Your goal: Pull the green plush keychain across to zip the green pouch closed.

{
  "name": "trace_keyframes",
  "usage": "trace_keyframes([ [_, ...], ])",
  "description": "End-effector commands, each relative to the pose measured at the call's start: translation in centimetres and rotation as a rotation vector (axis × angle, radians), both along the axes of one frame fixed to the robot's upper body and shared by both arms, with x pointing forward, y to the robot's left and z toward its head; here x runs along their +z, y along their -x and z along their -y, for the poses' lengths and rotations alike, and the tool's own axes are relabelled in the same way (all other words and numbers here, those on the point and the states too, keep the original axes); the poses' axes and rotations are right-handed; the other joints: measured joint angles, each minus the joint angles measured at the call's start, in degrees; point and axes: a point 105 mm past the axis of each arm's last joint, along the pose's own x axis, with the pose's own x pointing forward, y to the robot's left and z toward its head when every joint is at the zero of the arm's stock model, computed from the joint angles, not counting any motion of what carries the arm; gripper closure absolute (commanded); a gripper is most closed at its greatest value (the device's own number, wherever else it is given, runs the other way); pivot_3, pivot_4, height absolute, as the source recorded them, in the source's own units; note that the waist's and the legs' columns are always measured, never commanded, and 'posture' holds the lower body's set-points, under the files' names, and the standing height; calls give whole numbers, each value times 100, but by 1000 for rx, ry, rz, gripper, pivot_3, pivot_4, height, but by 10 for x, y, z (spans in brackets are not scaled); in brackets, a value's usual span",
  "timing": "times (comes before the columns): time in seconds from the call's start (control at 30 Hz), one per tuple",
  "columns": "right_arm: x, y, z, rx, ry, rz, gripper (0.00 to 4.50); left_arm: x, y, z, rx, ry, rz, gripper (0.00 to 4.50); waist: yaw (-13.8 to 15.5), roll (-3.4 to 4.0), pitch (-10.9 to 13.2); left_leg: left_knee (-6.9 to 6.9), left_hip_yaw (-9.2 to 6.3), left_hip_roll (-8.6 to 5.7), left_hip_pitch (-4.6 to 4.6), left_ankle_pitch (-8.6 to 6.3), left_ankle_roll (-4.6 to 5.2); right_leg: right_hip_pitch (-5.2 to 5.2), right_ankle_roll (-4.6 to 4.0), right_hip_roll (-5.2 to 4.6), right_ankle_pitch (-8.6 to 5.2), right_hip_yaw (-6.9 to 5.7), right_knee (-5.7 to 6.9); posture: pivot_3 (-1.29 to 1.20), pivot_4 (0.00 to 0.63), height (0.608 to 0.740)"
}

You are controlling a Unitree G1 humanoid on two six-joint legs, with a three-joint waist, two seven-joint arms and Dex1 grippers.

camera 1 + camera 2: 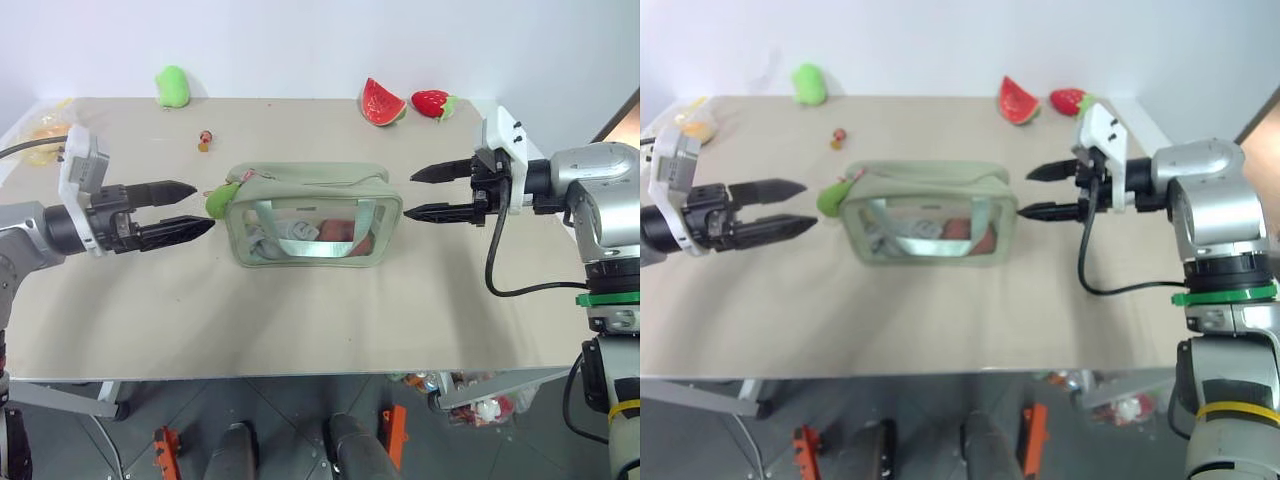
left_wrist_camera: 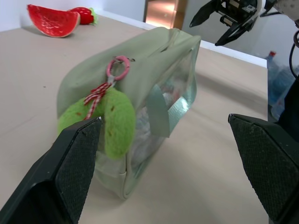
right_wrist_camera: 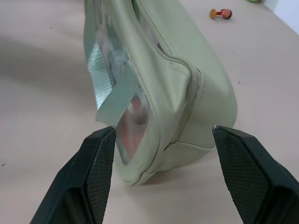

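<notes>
Nearest the camera, a beige table (image 1: 300, 320), bare along its front edge. At mid-table, the green pouch (image 1: 312, 214) standing upright, clear front window facing the camera, pale strap handle (image 1: 312, 235) lying over that window, zip running along the top. Hanging at the pouch's left end, the green plush keychain (image 2: 112, 119) on a pinkish-red ring and cord — resting against the end panel.

On the left, the left gripper (image 1: 198, 210), fingers level and pointing at the pouch's left end, jaws spread wide with nothing between them; tips just beside the keychain, contact impossible to tell. On the right, the right gripper (image 1: 412, 194), fingers aimed at the pouch's right end, jaws parted and empty, tips just off the fabric — not touching.

Along the far edge: a watermelon slice toy (image 1: 383, 102), beside it a strawberry toy (image 1: 432, 102), and over to the left a plain green plush blob (image 1: 173, 86). Nearer the pouch, a tiny red-and-yellow figure (image 1: 205, 140) lying alone on the tabletop.
</notes>
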Motion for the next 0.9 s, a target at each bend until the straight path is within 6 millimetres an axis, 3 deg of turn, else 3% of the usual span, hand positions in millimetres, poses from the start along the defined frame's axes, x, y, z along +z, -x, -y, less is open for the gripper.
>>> trace_keyframes([
  [0.03, 9, -6, -3, -17, -33, 41, 1087, 7, 2, -3, 18, 15, 28, 0, 0, 0, 0, 2, 0, 0, -1, 0, 0, 1, 0, 0, 0, 0, 0, 0, 150, 740],
  [0.23, -5, -8, -14, 7, -41, 5, 1087, 0, -1, -4, 36, 31, 9, 0, 4, 1, 0, 1, -2, -2, -3, 0, 0, 0, 7, 0, 0, 1, 0, 0, 150, 740],
  [0.43, -6, -10, -13, -3, -73, -3, 2858, -3, -2, -3, 44, 40, 4, 0, 7, 0, 0, -1, -2, -2, -5, 0, 0, 0, 8, -1, 0, 1, 0, 0, 150, 740],
  [0.53, -6, -7, -15, 12, -75, -3, 4033, -4, -3, -4, 54, 42, 2, 0, 7, 0, 0, 0, -3, -2, -3, 0, 0, 1, 8, 0, 0, 1, 0, 0, 150, 740],
  [0.6, -6, -5, -15, 18, -76, -3, 4467, -6, -5, -8, 72, 41, -5, 0, 6, 1, 0, 0, -3, -2, -3, 0, 0, 1, 7, 0, 0, 1, 0, 0, 150, 740],
  [0.9, -11, -5, -16, -3, -64, -12, 4467, -27, -21, -23, 156, 9, -73, 0, 3, 0, 0, 0, -2, -1, -1, 0, 0, 1, 6, 2, 1, 2, 0, 0, 150, 740],
])
